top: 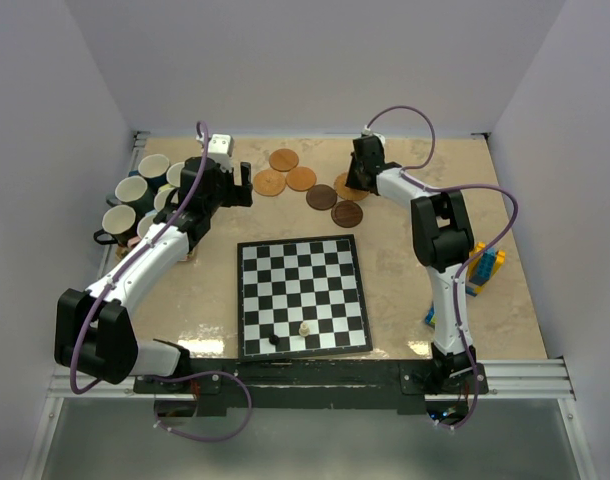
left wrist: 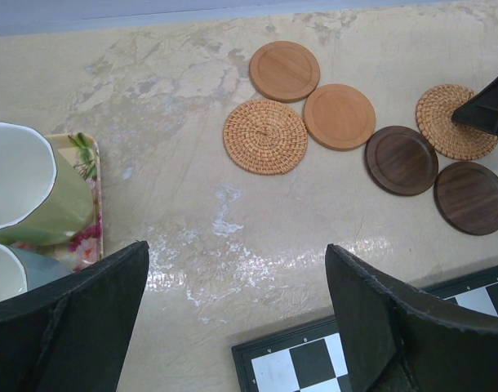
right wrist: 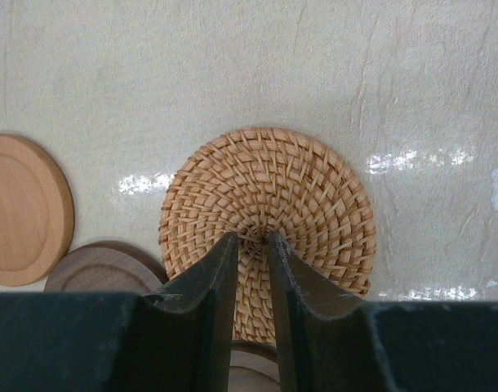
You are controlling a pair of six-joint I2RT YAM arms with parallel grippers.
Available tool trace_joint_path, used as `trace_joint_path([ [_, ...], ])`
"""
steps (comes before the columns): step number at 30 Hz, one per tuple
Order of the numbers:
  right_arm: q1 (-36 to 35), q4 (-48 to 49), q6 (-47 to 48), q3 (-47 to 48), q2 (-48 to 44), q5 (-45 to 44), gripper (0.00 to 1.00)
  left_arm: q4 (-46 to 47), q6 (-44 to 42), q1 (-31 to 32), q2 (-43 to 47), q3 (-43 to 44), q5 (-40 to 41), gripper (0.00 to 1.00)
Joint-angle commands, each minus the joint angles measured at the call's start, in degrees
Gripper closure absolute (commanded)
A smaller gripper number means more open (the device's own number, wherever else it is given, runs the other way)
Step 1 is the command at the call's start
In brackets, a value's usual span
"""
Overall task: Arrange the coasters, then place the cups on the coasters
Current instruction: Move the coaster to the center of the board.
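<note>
Beige, marbled stone-look covers the worktop [top: 400, 300], glossy in patches, with plain pale walls [top: 315, 60] closing it in at the back and both sides.

In the top view a black-and-white chessboard [top: 302, 296] fills the lower middle, between my bases and everything else. A dark piece [top: 274, 339] and a pale piece [top: 304, 328] stand near its bottom edge. Yellow and blue toy blocks [top: 483, 268] sit at the right edge, well apart from the rest.

Six coasters lie in a loose cluster in the upper middle. In the left wrist view, two of light wood [left wrist: 284, 71] [left wrist: 340, 116] sit touching at the top. A woven one [left wrist: 265, 136] lies to their left, and two of dark wood [left wrist: 401, 159] [left wrist: 471, 197] lie lower right. A second woven coaster [right wrist: 265, 204] is at the upper right.

My right fingers [right wrist: 220, 278] point down onto the middle of that coaster, with only a narrow slit between them. I cannot tell whether they pinch the weave or merely press on it. They hide its near edge, where a sliver of dark wood shows.

The cups [top: 153, 167] crowd the upper left of the top view, partly hidden by my left arm. A pale green cup [left wrist: 37, 196] stands on a floral mat [left wrist: 87, 212] at the left of the left wrist view. My left fingers [left wrist: 380, 318] are spread wide over bare worktop beside it, holding nothing.
</note>
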State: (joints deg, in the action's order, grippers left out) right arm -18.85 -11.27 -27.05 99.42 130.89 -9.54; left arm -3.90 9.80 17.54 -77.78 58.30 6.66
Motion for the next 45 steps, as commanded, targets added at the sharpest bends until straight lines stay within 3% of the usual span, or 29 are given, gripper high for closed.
trace_joint_path([
  [1, -0.92, -3.41, -0.73, 1.3, 0.51, 0.49, 0.73, 2.41, -0.66, 0.04, 0.52, 0.32, -0.06, 0.06],
  [16, -0.92, -3.85, 1.03, 5.7, -4.15, 1.02, 0.64, 2.5, -0.75, 0.04, 0.61, 0.23, 0.29, 0.06],
  [23, -0.92, -2.19, 2.61, 6.5, -10.03, 1.8, 0.51, 2.06, -1.63, -0.14, 2.45, 0.58, 1.87, 0.06],
  [30, -0.92, 2.13, 7.17, 0.87, -22.42, 5.76, 0.38, 1.8, -3.65, -1.19, 7.46, -0.21, 4.15, 0.02],
  [35, -0.92, 1.86, 12.54, -3.69, -33.4, 6.11, 0.25, -4.7, -0.76, -8.9, 9.66, 1.11, -0.31, 0.02],
  [43, -0.92, 3.09, 13.87, -11.44, -45.89, 10.58, 0.23, -11.82, 3.47, -21.75, 7.3, 5.58, -3.05, 0.05],
  [45, -0.92, 3.44, 13.69, -11.79, -47.21, 12.08, 0.23, -13.84, 3.12, -23.25, 4.49, 8.83, -1.39, 0.12],
])
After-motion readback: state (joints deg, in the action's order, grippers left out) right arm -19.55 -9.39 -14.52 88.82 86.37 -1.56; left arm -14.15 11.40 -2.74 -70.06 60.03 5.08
